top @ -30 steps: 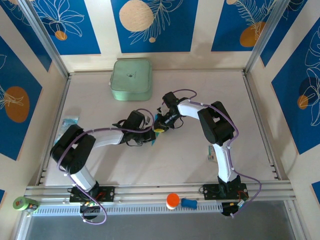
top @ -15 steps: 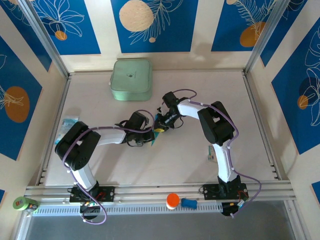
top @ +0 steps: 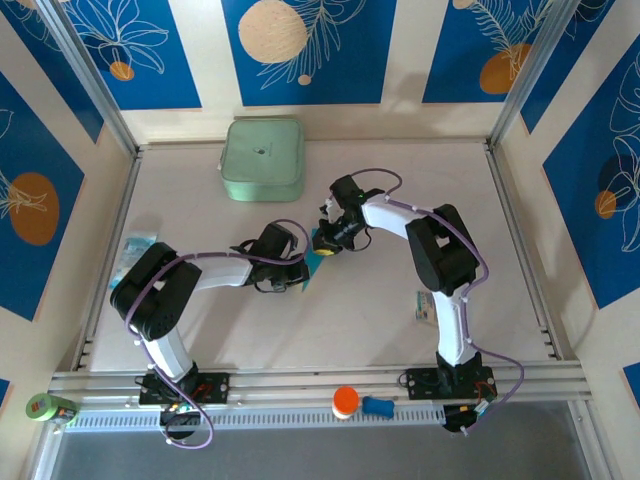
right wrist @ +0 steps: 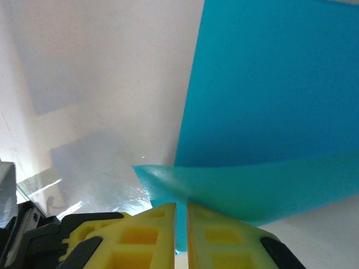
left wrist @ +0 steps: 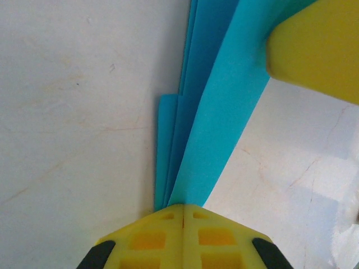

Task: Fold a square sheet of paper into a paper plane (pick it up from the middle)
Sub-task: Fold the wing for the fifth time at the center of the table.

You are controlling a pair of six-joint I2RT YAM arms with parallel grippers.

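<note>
On the pale worktop [top: 400, 180], well apart from the green box [top: 262, 160], the folded blue paper [left wrist: 219, 112] sits near the middle, with the left tool [left wrist: 184, 208] clamped tight on its layered end and the right tool [right wrist: 180, 208] part open around a curled edge.

Pale table [top: 450, 180] — blue-panelled walls [top: 150, 50]

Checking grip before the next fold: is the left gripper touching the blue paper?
Touching. Left wrist view: the left gripper, shut, pinches the layered blue paper.
</note>
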